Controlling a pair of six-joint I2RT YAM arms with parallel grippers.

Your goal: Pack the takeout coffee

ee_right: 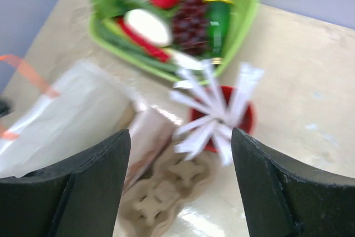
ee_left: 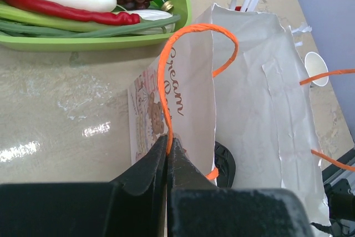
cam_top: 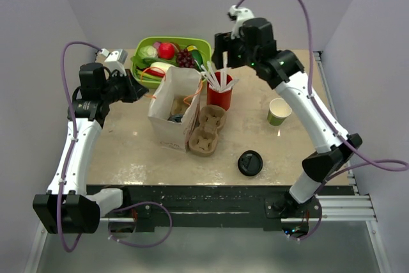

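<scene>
The takeout coffee is in two parts. Its green paper cup (cam_top: 278, 112) stands open on the right of the table, and its white inside (ee_left: 316, 68) shows past the bag. Its black lid (cam_top: 250, 163) lies apart from it, near the front edge. A white paper bag (cam_top: 174, 107) stands open at the middle. My left gripper (cam_top: 142, 91) (ee_left: 168, 140) is shut on the bag's orange handle (ee_left: 166, 76). My right gripper (cam_top: 223, 49) (ee_right: 180, 137) hangs open and empty above the red cup, well away from the green cup.
A red cup with white sticks (cam_top: 220, 94) (ee_right: 222, 120) stands right of the bag. A brown cardboard carrier (cam_top: 208, 131) (ee_right: 166, 192) lies against the bag's right side. A green tray (cam_top: 204, 44) (ee_left: 83, 43) (ee_right: 244, 4) of vegetables and fruit sits at the back.
</scene>
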